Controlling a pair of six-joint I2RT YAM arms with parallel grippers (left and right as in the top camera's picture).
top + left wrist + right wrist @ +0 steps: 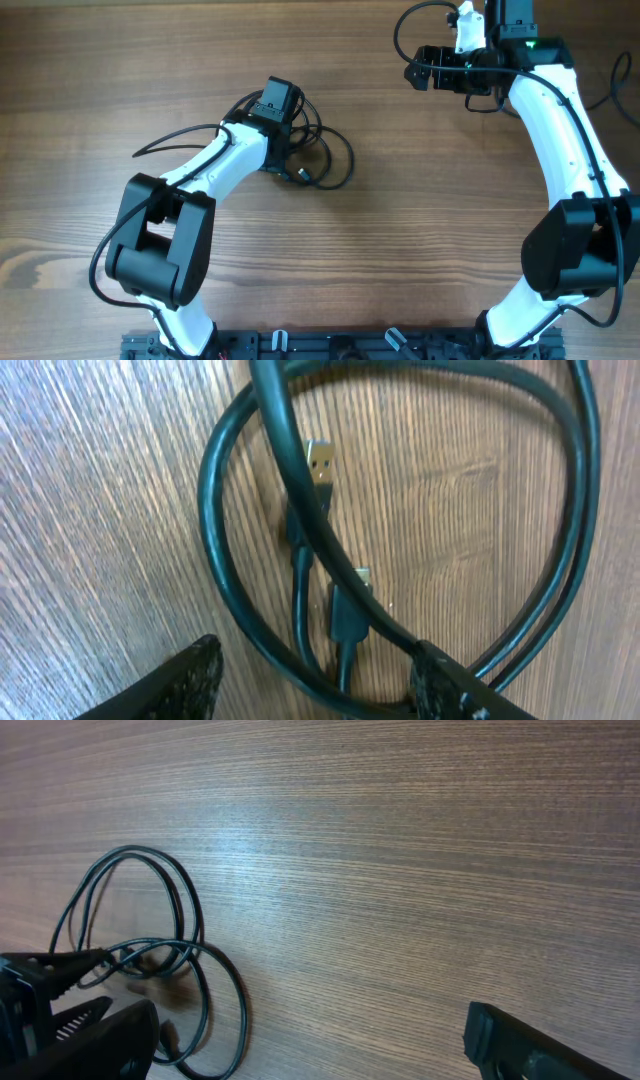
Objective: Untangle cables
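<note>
Black cables (318, 155) lie loosely tangled left of centre on the table (400, 250), the left gripper (280, 120) over them, the right gripper (420, 70) far right, well apart. Left wrist: released fingers (190, 680) straddle crossed loops; better to close on one strand near a plug (320, 460), not the crossing. Right wrist: pads (540, 1045) spread, empty.

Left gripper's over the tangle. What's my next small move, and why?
Probably lift the left gripper away: its open fingers straddle strands of the cables, so a pinch here could catch crossed loops, not one strand.
</note>
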